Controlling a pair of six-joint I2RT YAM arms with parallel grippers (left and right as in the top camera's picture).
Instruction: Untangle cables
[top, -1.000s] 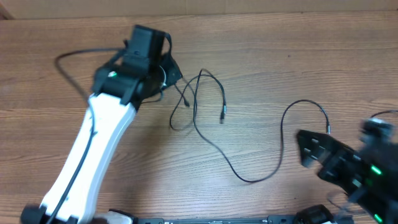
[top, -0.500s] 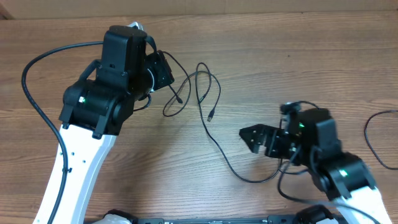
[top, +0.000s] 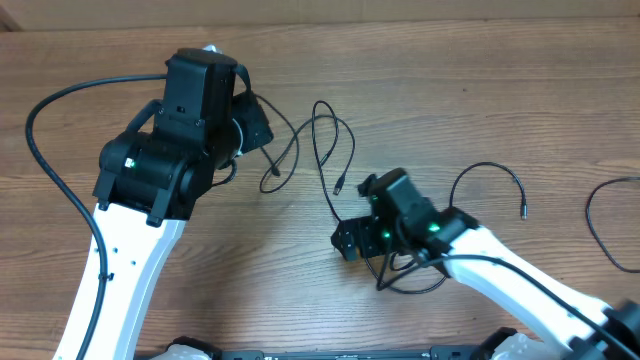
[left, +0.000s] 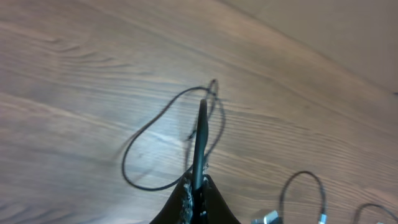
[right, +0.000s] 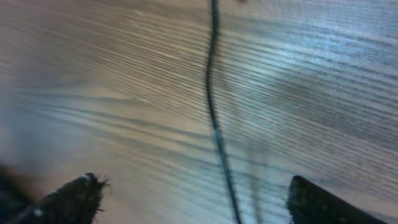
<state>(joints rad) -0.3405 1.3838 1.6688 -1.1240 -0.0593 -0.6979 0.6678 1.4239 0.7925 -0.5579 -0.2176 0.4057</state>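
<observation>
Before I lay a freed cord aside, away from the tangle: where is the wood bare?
Bare wood: the far right stretch of the table, beyond the looped cables and the arced cable; also the near strip between the left arm and the right gripper. Crowded: the middle, around those loops and under the right gripper.

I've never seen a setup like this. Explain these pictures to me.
Two robot arms, each ending in a two-fingered pincer, work at a wooden table. One picture looks down from above; the other two come from cameras on the wrists. Thin black cables lie looped on the wood. The left pincer is shut on one cable. The right pincer is open, a cable running between its fingers, ungripped.
</observation>
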